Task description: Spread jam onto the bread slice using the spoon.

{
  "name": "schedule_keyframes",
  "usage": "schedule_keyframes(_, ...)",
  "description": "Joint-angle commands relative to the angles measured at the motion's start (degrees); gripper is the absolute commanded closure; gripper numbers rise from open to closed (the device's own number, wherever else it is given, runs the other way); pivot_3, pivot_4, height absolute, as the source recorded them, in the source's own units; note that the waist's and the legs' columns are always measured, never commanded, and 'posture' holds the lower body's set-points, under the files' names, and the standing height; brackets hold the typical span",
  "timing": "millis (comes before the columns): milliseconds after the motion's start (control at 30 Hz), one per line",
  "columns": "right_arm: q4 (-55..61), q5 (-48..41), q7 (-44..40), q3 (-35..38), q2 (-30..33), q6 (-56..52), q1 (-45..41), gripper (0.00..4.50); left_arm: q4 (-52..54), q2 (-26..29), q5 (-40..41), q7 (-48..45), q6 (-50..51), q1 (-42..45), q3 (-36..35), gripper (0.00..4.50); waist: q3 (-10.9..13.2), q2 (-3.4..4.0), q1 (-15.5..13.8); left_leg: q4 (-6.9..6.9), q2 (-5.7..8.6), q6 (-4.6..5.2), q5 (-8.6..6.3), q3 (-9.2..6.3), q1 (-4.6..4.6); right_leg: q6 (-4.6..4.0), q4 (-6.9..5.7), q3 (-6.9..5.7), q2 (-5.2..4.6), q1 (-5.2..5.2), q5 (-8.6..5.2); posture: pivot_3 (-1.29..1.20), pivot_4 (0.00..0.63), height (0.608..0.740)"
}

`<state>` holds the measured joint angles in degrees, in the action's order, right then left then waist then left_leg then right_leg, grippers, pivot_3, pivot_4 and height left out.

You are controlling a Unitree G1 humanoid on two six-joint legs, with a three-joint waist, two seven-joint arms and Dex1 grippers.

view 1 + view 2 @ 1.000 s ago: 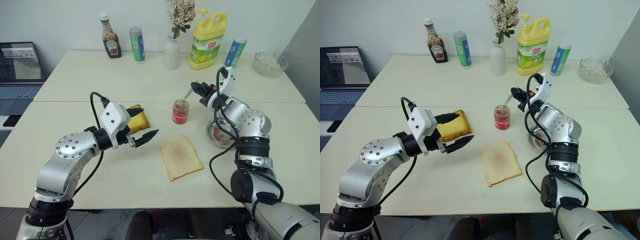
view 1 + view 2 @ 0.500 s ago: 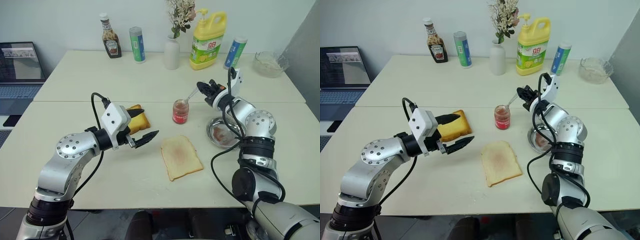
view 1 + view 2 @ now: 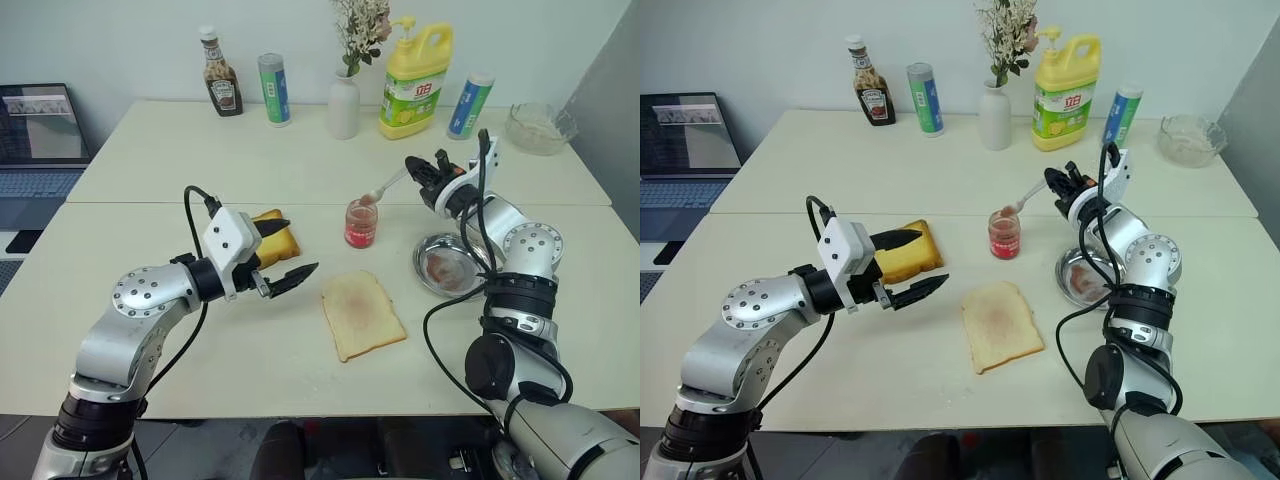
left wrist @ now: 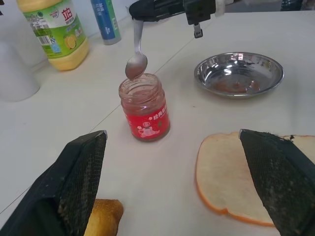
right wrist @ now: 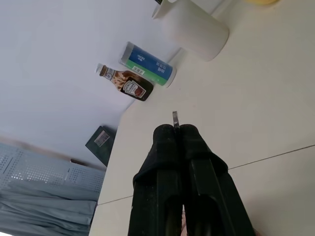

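My right tool (image 3: 415, 172) clamps the stiff, slippery spoon (image 3: 384, 188) by its handle end above the jam (image 3: 360, 224); left tool (image 3: 285, 251) gapes.

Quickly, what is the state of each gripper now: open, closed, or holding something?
Left gripper: open, holding nothing.
Right gripper: shut on the spoon, whose bowl is just above the jam jar.

Yellow detergent bottle (image 3: 416, 78) — green label with two large Chinese characters, 立白. Ketchup bottle (image 3: 221, 77) has a whitish label, wording too small to read. Jam jar (image 4: 144, 108) — red label with small white characters, not legible. Two tube containers, blue-green (image 3: 273, 90) and blue (image 3: 469, 104), print unreadable.
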<state>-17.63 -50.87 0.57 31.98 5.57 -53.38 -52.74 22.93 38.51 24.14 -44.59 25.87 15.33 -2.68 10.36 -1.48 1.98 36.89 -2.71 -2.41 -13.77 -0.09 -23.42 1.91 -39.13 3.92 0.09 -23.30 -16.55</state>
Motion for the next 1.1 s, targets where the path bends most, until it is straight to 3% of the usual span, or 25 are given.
schedule_keyframes(33,3.7,-2.5,0.3,0.1,0.5,0.2,-0.9,4.46,0.9,0.3,0.5,-0.4,-0.8,0.5,-1.1,0.0,0.0,0.0,0.0,0.0,0.0,0.0,0.0,0.0,0.0,0.0,0.0,0.0,0.0,0.0,0.0,0.0,0.15,0.74)
schedule_keyframes(200,6.6,-5.4,0.2,-0.3,0.3,-1.5,-0.2,4.46,1.1,0.6,0.6,-1.1,-0.8,0.0,-0.9,0.0,0.0,0.0,0.0,-0.01,0.0,0.0,0.0,-0.01,-0.01,0.0,0.02,-0.01,0.0,0.0,0.0,0.0,0.15,0.74)
schedule_keyframes(367,18.3,-9.4,-5.3,-6.5,3.1,-7.9,3.5,4.46,3.1,3.1,2.3,-4.2,-0.2,-3.1,-2.5,0.0,0.0,0.01,0.1,-0.06,-0.02,0.01,-0.01,0.0,-0.02,0.0,0.04,0.0,0.0,-0.03,0.0,0.0,0.15,0.74)
schedule_keyframes(633,32.3,-11.3,-8.0,-14.5,6.4,-10.5,11.1,4.46,9.8,8.4,5.3,-9.3,-0.9,-14.6,-7.2,0.0,0.0,0.01,0.4,-0.06,-0.03,0.01,-0.01,0.0,-0.04,0.0,0.05,0.02,0.0,-0.06,-0.01,0.0,0.15,0.74)
schedule_keyframes(833,43.2,-3.0,-16.4,-26.3,11.3,-3.7,21.3,4.46,11.0,8.3,1.8,-11.6,-7.2,-25.5,-7.9,0.0,0.0,0.01,0.5,-0.09,-0.05,0.01,-0.01,0.01,-0.05,0.0,0.1,0.03,-0.01,-0.08,-0.02,0.0,0.15,0.74)
schedule_keyframes(1100,46.9,10.0,-27.4,-37.2,17.2,9.2,27.2,4.46,12.4,6.1,1.4,-9.3,-8.3,-25.1,-5.9,0.0,0.0,0.0,0.4,0.05,-0.03,0.01,-0.01,0.05,-0.03,0.04,0.11,0.07,-0.01,-0.05,-0.02,0.0,0.15,0.74)
